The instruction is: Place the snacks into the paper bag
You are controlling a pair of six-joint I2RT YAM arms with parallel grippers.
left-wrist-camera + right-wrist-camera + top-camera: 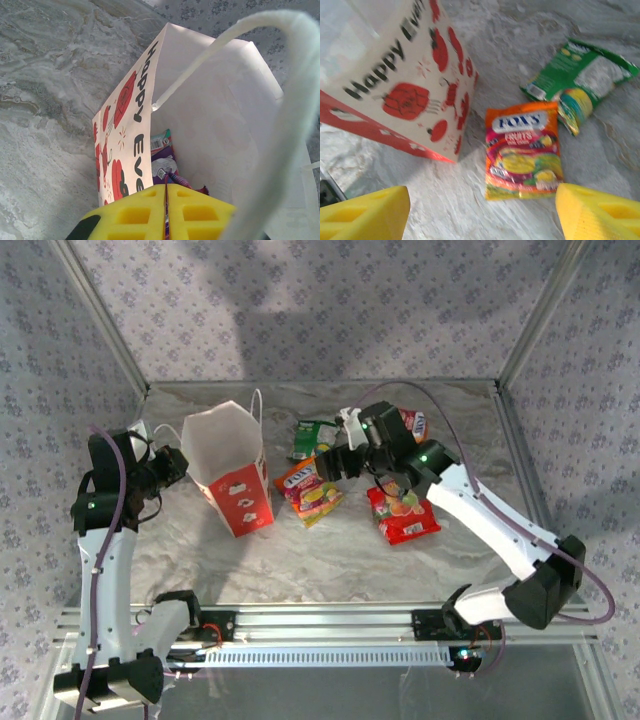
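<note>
Top external view puts the paper bag (232,480) at about 9 o'clock on the table (330,550), standing with its mouth open. The left gripper (176,464) is at its 9 o'clock side. In the left wrist view that gripper's yellow pads (135,215) are pressed together, apparently pinching the bag's near rim. Inside lie a purple packet (164,170) and a teal packet (161,140). The right gripper (335,462) hangs with its jaws spread wide and nothing between them, over the orange-pink packet (524,150). This packet lies flat just at the bag's 3 o'clock, with the green packet (580,80) at its 1 o'clock. In the top view the red fruit-print packet (402,512) sits at its 4 o'clock, and an orange-yellow packet (413,423) shows partly behind the arm. These packets look light, thin and glossy, so the film is likely slippery and will crumple rather than resist. The orange-pink one lies flat, which leaves little for the fingers to get under, so pinching across its narrow width and bunching the film up seems the best hold. The bag is light paper and would likely tip or fold without its rim being held.
</note>
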